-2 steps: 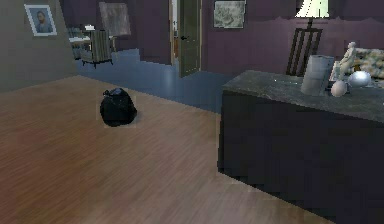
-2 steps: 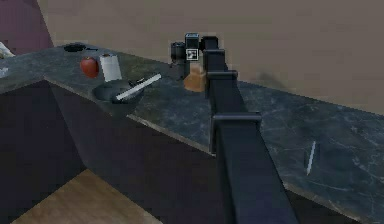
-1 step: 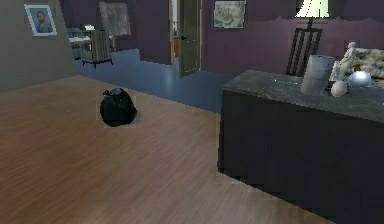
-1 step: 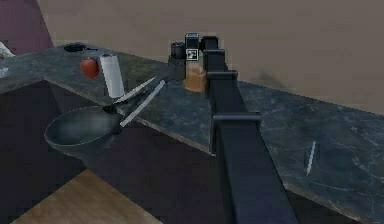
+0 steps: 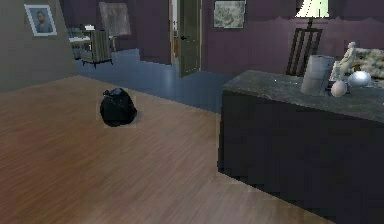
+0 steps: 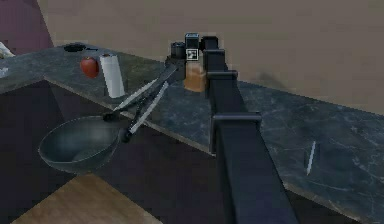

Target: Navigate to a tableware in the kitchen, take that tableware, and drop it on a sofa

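Observation:
In the arm side view a dark round bowl [image 6: 75, 146] hangs past the counter's near edge, clear of the grey marble countertop [image 6: 300, 125]. Its rim meets the two fingers of my gripper [image 6: 126, 124], which holds the bowl at its fingers' end. The dark arm bar [image 6: 235, 140] rises from the bottom edge across the counter. On the counter behind the gripper stand a red apple [image 6: 88, 66], a white roll [image 6: 112, 73] and an orange-brown bottle [image 6: 194, 77].
A thin utensil [image 6: 310, 157] lies on the counter to the right. In the forward view a dark counter block [image 5: 290, 140] carries a grey cylinder [image 5: 317, 73] and round items [image 5: 339, 88]. A black bag [image 5: 118, 106] sits on the wood floor; a doorway [image 5: 185, 38] stands beyond.

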